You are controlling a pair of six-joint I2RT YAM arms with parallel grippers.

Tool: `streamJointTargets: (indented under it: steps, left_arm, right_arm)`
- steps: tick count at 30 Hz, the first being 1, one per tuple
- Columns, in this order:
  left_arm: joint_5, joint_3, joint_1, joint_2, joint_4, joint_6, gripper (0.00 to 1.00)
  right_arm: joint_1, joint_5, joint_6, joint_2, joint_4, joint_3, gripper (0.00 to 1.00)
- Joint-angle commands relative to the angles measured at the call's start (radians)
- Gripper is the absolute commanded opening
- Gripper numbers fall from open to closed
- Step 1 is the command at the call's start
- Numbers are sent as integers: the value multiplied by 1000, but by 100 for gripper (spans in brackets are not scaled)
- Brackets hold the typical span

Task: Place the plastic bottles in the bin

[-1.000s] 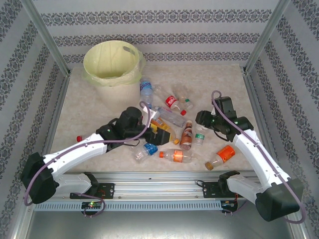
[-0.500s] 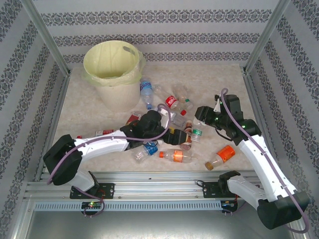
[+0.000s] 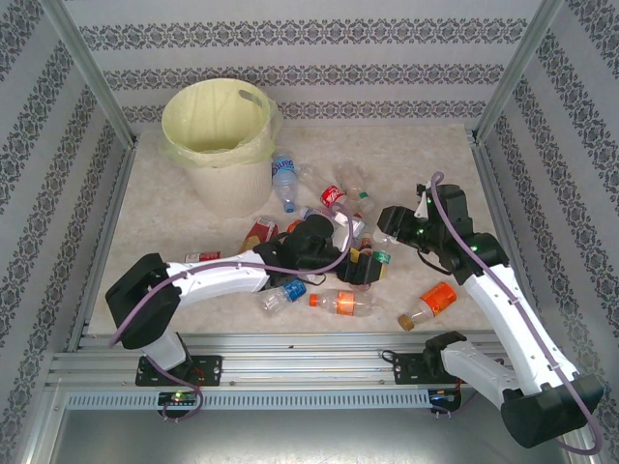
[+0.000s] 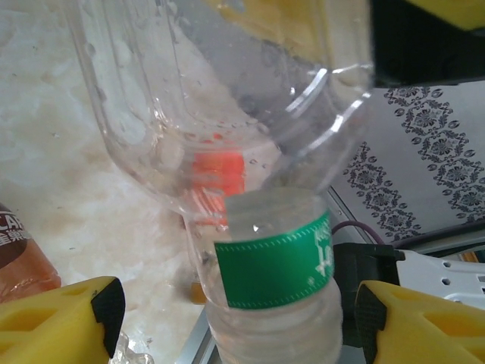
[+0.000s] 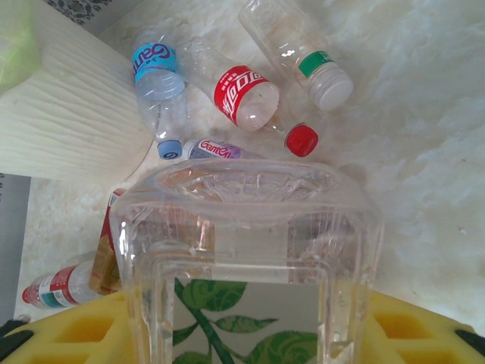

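Plastic bottles: most lie loose on the table, so the task reads as early, at best part-way. Location of the bin: well apart from both hands, beyond the left hand and off to its left. From the top view only the pale bag lining can be made out inside it, so I cannot tell whether any bottle is already in. State of the left hand: fingers spread, one on either side of a green-banded bottle, with a gap showing on both sides in the wrist view; not gripped yet. State of the right hand: clenched on that same clear, square-sided leaf-labelled bottle. Just beyond the right hand lie a red-labelled bottle, a white-capped bottle and a blue-labelled bottle, the last just beside the bin wall. On the near side of the left hand lies a blue-labelled bottle; on the near side of the right hand, an orange-labelled bottle. Judgement: one bottle in grasp, the same one lined up for the left hand's grasp, and a good number more waiting on the table. Each needs its own carry across to the bin, so the bulk of the work is left.
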Motion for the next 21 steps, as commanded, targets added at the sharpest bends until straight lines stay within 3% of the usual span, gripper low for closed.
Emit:
streamJointTargets:
  steps: [1,5,16,21]
  left_arm:
    - [25,40,-17,18,64,-22,80]
    - [20,58,-22,33,71,-32,75]
    - [40,65,-27,56,118,-83,51]
    - [33,61,-28,46,113,-86,45]
  right_arm:
    - [11,-5,20,-17,10,29,52]
    - [15,1,23,-25,8,25,52]
    - [16,22,27,-42,4,0,52]
    - [21,54,17,-51,-16,-2,54]
